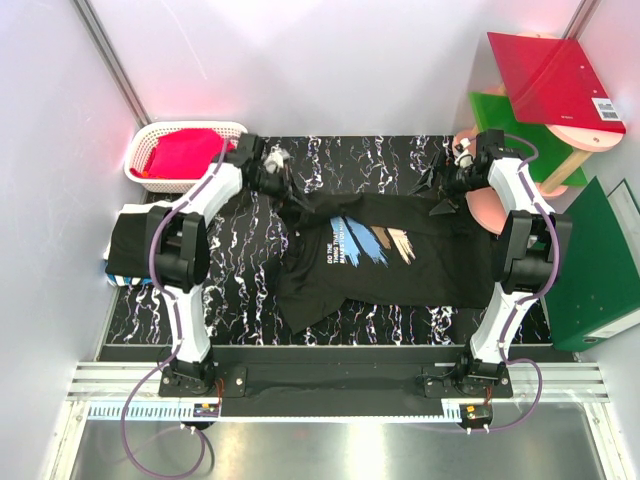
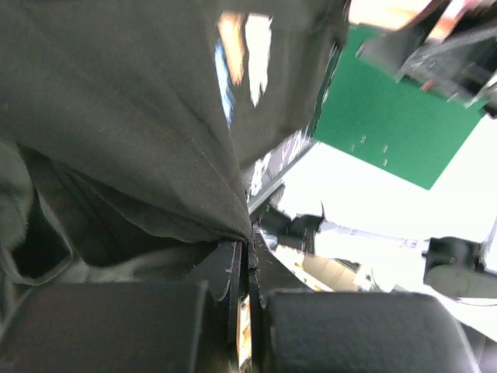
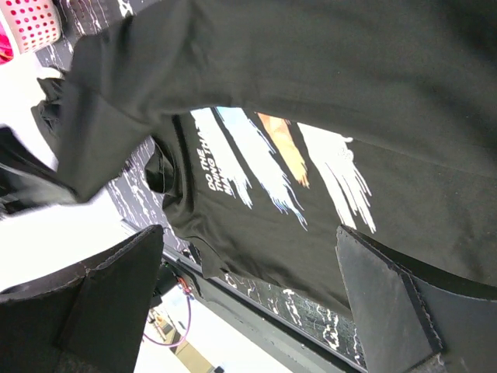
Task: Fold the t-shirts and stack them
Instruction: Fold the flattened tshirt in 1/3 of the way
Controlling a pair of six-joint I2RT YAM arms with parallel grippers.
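A black t-shirt (image 1: 400,260) with blue, orange and pale strokes on its chest lies spread across the marbled mat, print up. My left gripper (image 1: 288,192) is at its far left corner, shut on a fold of the black cloth (image 2: 116,116), which drapes up from the closed jaws of the left gripper (image 2: 248,245). My right gripper (image 1: 434,190) hovers over the shirt's far right edge. The right gripper (image 3: 248,268) stands wide open with nothing between its fingers, and the printed shirt (image 3: 311,93) lies below it. A folded black t-shirt (image 1: 130,238) rests at the mat's left edge.
A white basket (image 1: 185,150) holding pink cloth stands at the back left. Red (image 1: 555,75) and green folders (image 1: 600,270) and a peach round stand crowd the right side. The mat (image 1: 250,300) is black with white veins.
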